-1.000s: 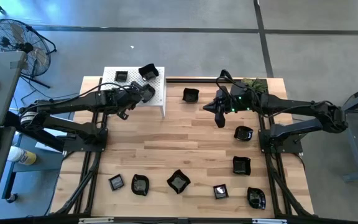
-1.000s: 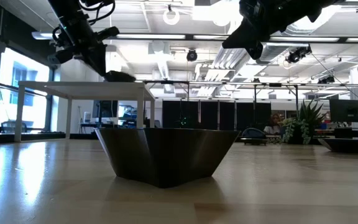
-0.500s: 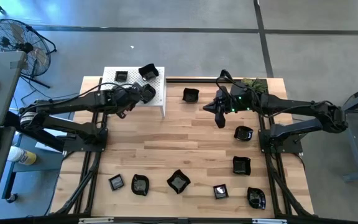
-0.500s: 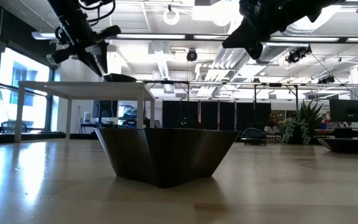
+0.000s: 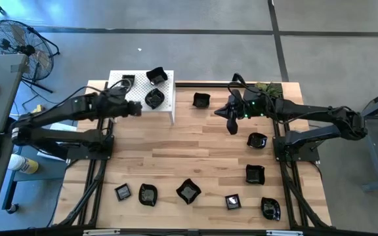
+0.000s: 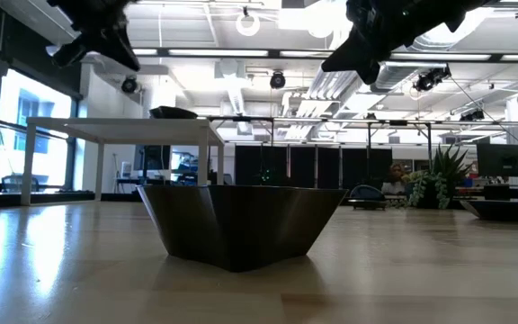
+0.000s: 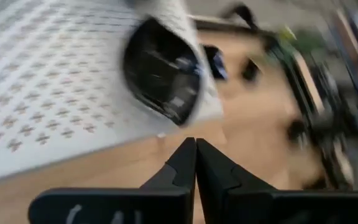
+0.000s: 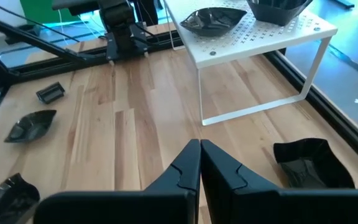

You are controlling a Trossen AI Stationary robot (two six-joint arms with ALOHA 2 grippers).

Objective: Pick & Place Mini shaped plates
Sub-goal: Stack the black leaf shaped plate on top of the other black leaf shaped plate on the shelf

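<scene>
so there's a round plate [image 5: 153,99] sitting on the white perforated stand [image 5: 166,108] near its front edge, with two more dishes, a square one [image 5: 128,80] and an angular one [image 5: 157,75], further back on it. the left gripper [image 5: 136,109] hangs just beside that round plate, fingers pressed together and holding nothing. looks like the step between a drop-off and the next pickup. the right gripper [image 5: 231,124] hovers over mid-table, pinched closed and empty too. plenty of plates [image 5: 188,191] left along the near edge of the table [image 5: 195,147], so the next move calls for swinging to one and opening the fingers first.
</scene>
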